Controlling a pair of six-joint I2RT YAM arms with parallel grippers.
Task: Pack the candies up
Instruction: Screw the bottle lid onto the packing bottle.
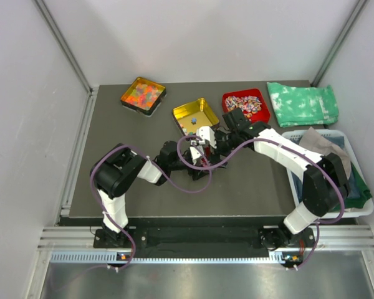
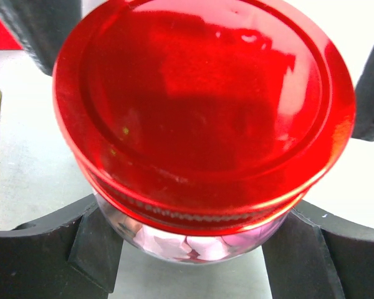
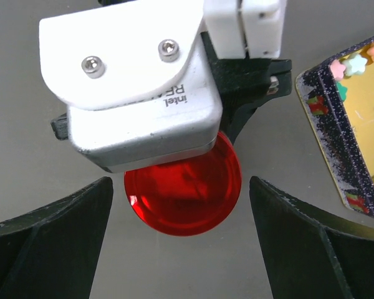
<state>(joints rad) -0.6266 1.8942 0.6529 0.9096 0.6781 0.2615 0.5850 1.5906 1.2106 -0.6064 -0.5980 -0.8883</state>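
At centre of the surface point(image 1: 237, 187), a jar point(image 2: 128, 227) stands with its red lid point(image 2: 199, 106) on top. Pink candies point(image 2: 193, 246) show through the glass below the lid rim; fill level not readable.

Progress, judged: filling mostly done and lid placed. Whether it is screwed tight cannot be told. The gold tin point(image 1: 202, 112), at 12 o'clock from the jar, holds only a few stray candies point(image 3: 355, 62) near one corner. Likely left to do: tighten the lid, perhaps collect the strays.

Left arm: reaches in from 7 o'clock, forearm low, wrist level with the jar. The left tool point(image 2: 190, 246) pinches the jar body just under the lid, one finger on each side. The fingers appear to touch the glass, but the contact is partly out of frame, so a firm grip is a guess.

Right arm: comes from 4 o'clock, elbow folded, wrist pointing down over the jar. The right tool point(image 3: 181, 212) is spread wide and hovers above, fingers either side of the lid and apart from it. The left wrist camera housing point(image 3: 137, 93) sits between it and part of the lid.
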